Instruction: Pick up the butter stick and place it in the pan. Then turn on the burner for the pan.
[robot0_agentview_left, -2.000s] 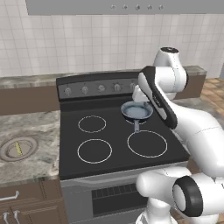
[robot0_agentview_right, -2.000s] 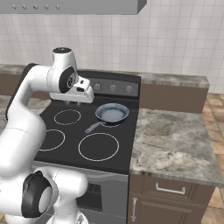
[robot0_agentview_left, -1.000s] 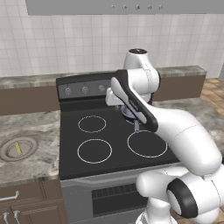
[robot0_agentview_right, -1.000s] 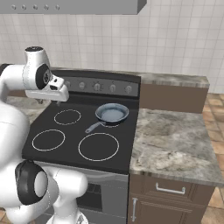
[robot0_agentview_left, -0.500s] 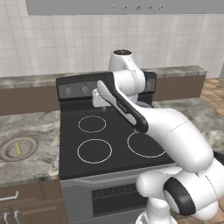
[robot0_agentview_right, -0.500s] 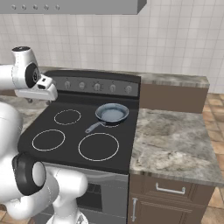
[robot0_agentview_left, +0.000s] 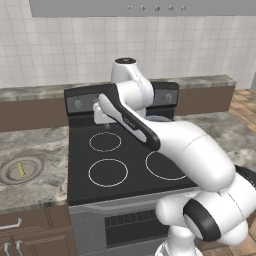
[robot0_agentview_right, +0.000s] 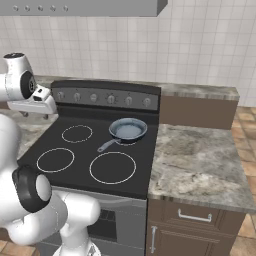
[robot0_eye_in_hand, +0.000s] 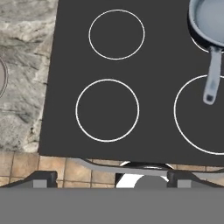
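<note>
The hand (robot0_eye_in_hand: 111, 178) is hanging high over the stove (robot0_eye_in_hand: 131, 131) – fingers spread wide, holding nothing – looking down at the empty left burners.

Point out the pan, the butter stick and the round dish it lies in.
pan (robot0_agentview_right: 128, 129): right base view, middle of its bowl.
butter stick (robot0_agentview_left: 20, 170): left base view, middle of the bar.
round dish (robot0_agentview_left: 36, 163): left base view, right rim.

Grey-blue pan (robot0_agentview_right: 128, 130); black stove (robot0_agentview_right: 75, 155), white rings; mottled grey counter (robot0_agentview_right: 197, 165).
</note>
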